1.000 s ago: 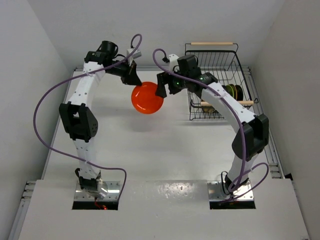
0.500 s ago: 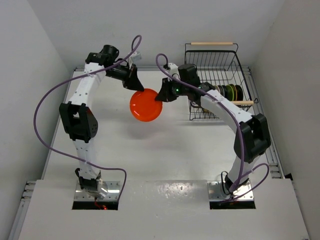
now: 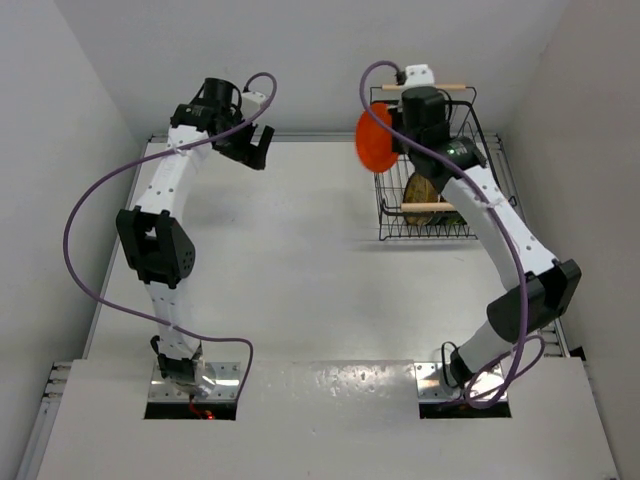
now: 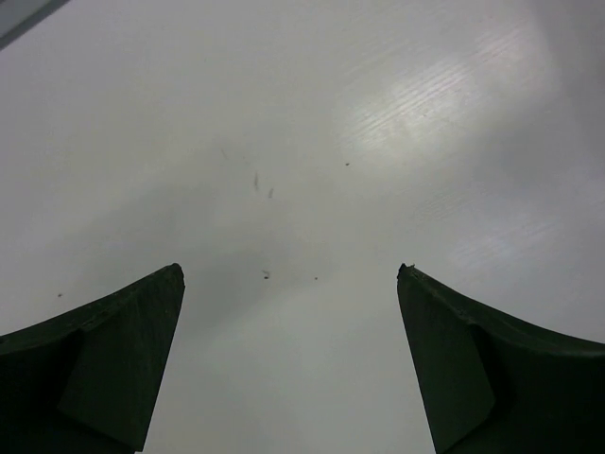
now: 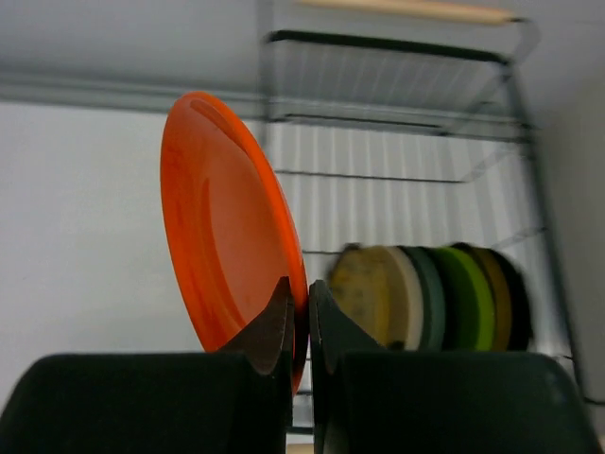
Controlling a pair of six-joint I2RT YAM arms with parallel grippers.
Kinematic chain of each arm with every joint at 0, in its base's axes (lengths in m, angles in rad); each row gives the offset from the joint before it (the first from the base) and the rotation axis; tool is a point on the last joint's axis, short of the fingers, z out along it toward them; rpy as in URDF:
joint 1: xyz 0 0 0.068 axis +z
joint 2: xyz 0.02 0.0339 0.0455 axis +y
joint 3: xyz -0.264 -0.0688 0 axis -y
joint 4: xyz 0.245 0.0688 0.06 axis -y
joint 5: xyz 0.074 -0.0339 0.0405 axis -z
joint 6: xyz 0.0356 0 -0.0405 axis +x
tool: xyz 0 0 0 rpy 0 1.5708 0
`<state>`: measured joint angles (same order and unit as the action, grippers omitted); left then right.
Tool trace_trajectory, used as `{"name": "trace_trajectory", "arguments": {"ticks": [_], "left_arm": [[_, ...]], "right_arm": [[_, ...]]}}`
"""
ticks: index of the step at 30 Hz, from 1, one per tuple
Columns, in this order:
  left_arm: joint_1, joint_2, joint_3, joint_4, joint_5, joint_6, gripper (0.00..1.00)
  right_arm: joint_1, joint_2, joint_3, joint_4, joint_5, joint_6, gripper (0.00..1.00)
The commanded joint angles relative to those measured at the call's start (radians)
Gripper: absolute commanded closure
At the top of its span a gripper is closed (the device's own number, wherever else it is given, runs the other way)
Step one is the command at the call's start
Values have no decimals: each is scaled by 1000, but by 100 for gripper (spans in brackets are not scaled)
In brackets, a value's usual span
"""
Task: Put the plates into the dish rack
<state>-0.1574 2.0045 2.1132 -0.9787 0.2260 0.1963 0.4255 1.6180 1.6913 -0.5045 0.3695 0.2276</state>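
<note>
Glossy smooth orange plate (image 5: 222, 227), thin black-coated metal wire rack (image 5: 397, 45), pale bare wood handle (image 5: 406, 9), smooth white table (image 4: 302, 113) with soft sheen, matt dark plastic fingers (image 4: 104, 369), smooth purple rubbery cable (image 3: 67, 235)

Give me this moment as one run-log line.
left gripper: open, empty | right gripper: shut on orange plate, upright at left edge of dish rack | rack: other plates standing inside | step: plate not yet racked
</note>
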Motion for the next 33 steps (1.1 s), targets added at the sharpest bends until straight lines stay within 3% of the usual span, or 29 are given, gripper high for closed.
{"name": "trace_trajectory", "arguments": {"ticks": [1,5,16,25,33], "left_arm": [[1,-70,-1,40,-157,-29,0],[1,-70,-36,40,-125,-20,0],[1,-98,-107,40,-114,-11,0],[1,-98,-117,40,-96,-11,0],[1,-98,-127,40,-96,-11,0]], "right_arm": [[-42,-7,63,-26,360,-128,100],[-88,107,100,-40,448,-200,100],[-120,249,-12,-23,352,-125,100],[-84,355,-50,17,404,-201,100],[-73,413,-79,-15,375,-128,100]]}}
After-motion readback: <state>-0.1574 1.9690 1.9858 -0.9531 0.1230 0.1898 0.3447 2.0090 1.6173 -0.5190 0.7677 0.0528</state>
